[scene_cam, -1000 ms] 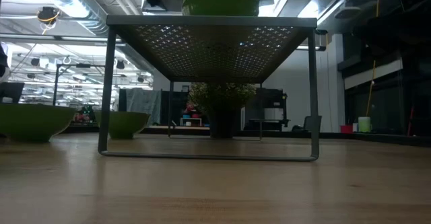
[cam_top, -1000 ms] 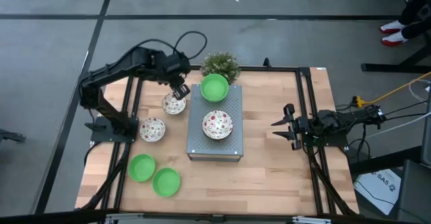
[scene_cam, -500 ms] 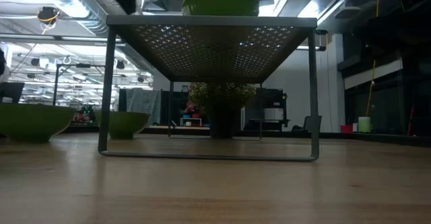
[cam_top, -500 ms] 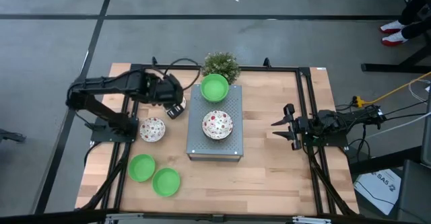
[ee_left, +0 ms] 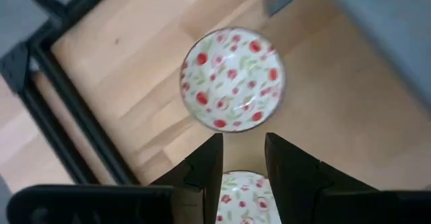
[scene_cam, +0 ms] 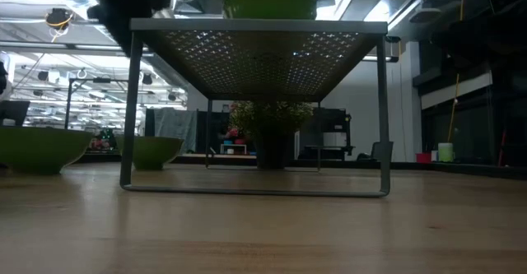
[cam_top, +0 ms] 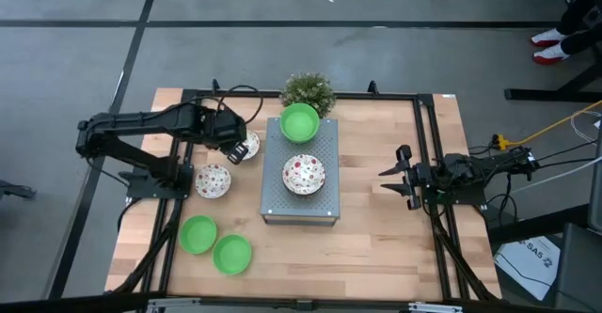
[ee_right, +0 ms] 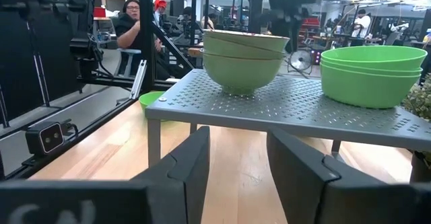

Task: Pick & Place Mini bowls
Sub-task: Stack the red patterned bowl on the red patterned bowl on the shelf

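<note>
Nothing held between left hand (ee_left: pixel 241 158) fingers.

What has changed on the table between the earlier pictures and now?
The left gripper pulled back from beside the grey rack toward the table's left edge, with nothing in its jaws; a speckled bowl sits below it. The right gripper, the rack's two bowls and the green bowls stayed put.

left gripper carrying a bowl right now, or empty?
Empty. In the wrist view the left gripper has nothing between its fingers, above a speckled bowl on the table.
</note>
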